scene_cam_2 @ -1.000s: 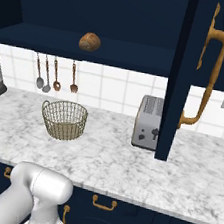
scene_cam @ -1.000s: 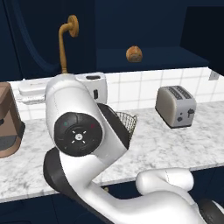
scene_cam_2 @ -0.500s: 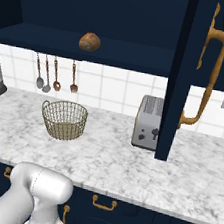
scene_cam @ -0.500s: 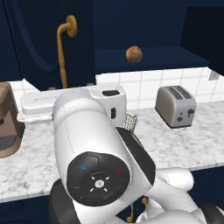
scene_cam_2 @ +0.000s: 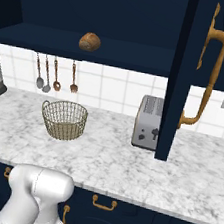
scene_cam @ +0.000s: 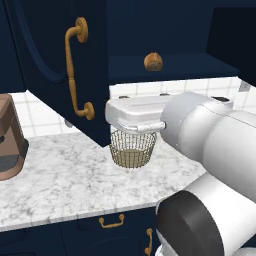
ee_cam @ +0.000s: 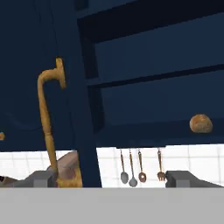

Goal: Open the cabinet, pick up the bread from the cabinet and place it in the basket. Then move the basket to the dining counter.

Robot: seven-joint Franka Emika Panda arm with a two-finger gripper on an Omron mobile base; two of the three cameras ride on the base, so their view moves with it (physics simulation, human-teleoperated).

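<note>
The cabinet stands open, its left door swung out with a long brass handle and its right door swung out too. On the cabinet's lower shelf lies the small golden-brown bread. Below it on the marble counter stands the brass wire basket, with nothing in it. My gripper is open, fingertips far apart with nothing between them, low in front of the left door and well left of and below the bread. The white hand hovers well in front of the basket.
A silver toaster sits on the counter by the right door. Four utensils hang on the tiled wall under the shelf. A brown coffee machine stands at the counter's left end. Brass-handled drawers run below.
The arm has swung up and across the left base view, now hiding the toaster there; the hand sits in front of the basket. Bread, basket and doors have not moved.
</note>
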